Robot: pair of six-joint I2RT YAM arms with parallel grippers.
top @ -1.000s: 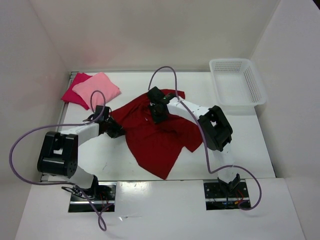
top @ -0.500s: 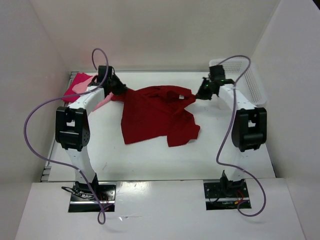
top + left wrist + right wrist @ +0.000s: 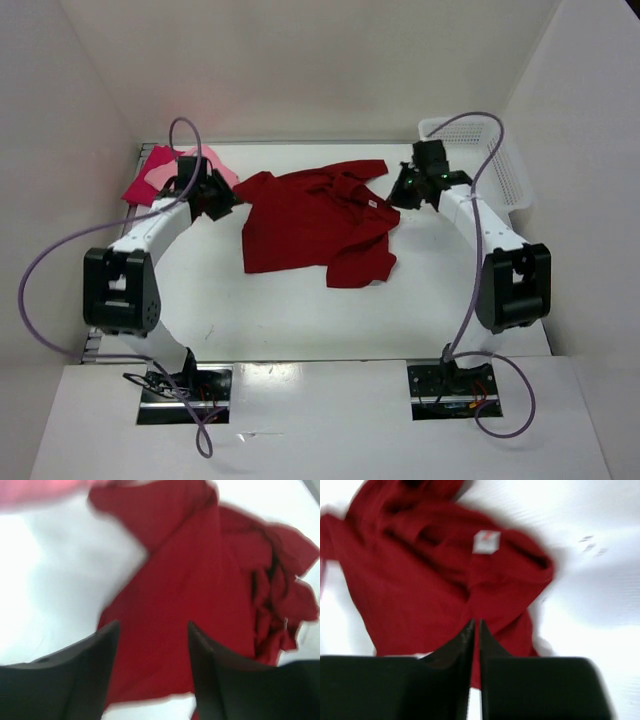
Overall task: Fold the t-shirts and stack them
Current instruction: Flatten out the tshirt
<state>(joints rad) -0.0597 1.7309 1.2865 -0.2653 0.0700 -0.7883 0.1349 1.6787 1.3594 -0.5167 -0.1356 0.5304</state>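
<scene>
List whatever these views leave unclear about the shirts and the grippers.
Light pink t-shirt and crimson-pink t-shirt: top view, the left arm covers part of the light pink one and little of the other; their fold cannot be judged.
Right gripper: right wrist view, blurred, fingers nearly together; whether they pinch the dark red t-shirt cannot be told.
Label on that shirt: print blurred and too small.
</scene>
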